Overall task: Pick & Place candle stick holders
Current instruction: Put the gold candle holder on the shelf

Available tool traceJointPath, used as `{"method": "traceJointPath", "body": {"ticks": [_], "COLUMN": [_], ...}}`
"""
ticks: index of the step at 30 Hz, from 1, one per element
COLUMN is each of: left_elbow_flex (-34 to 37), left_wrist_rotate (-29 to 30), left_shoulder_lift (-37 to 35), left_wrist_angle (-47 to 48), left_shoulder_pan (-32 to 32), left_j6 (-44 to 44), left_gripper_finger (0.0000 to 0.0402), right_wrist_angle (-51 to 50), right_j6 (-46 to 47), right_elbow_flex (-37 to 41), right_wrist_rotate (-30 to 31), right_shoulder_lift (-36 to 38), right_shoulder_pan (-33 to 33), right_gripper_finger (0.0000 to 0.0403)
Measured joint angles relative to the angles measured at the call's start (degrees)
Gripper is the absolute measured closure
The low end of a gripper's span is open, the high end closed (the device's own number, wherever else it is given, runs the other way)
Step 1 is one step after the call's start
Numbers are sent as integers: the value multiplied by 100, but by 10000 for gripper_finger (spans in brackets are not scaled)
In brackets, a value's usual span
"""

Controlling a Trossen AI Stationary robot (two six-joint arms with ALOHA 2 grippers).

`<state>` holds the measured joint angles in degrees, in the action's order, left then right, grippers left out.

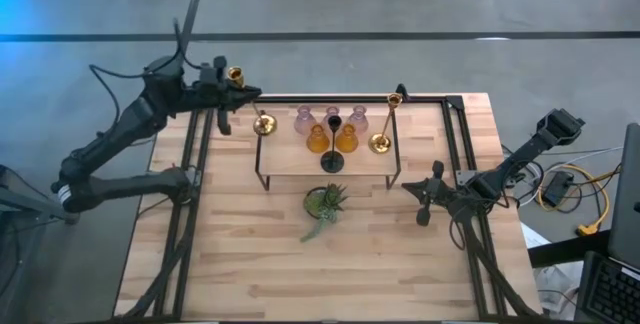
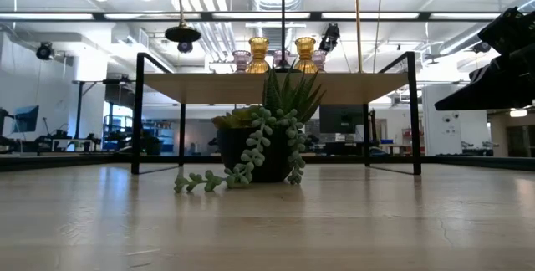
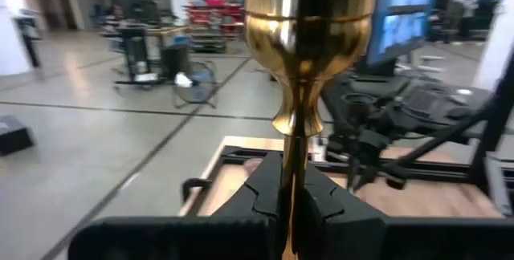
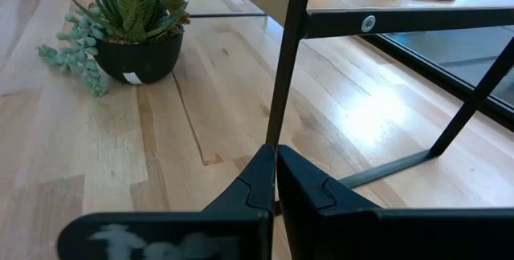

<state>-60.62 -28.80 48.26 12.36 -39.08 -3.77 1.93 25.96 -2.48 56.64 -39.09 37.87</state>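
At the shelf's [image 1: 262, 154] left end, my left gripper [image 3: 293, 200] clamps a brass holder [image 1: 250, 99] by its stem, keeping it upright for placement; my right gripper [image 1: 420, 196] rests closed nearby.

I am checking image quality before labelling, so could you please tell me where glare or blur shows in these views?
High view: blue glare in the upper left corner. Low view: bright ceiling lights behind the black-framed shelf. Left wrist view: the slim brass candle holder looks soft, close to the lens. Right wrist view: a bright sheen on the wooden table.
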Motion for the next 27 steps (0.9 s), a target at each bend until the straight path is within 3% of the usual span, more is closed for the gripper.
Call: {"method": "traceJointPath", "body": {"ticks": [12, 27], "left_elbow_flex": [72, 1129], "left_wrist_rotate": [-222, -227], "left_shoulder_lift": [412, 425], "left_wrist_angle": [-139, -1130], "left_shoulder_pan": [338, 447], "left_j6": [-103, -330], "left_gripper_finger": [391, 391], "right_wrist_angle": [0, 0], "right_j6": [0, 0], "right_elbow_flex": [0, 0], "right_wrist_rotate": [0, 0], "right_shoulder_lift": [0, 0], "right_shoulder_pan": [-1, -2], "right_gripper_finger": [394, 394]}}
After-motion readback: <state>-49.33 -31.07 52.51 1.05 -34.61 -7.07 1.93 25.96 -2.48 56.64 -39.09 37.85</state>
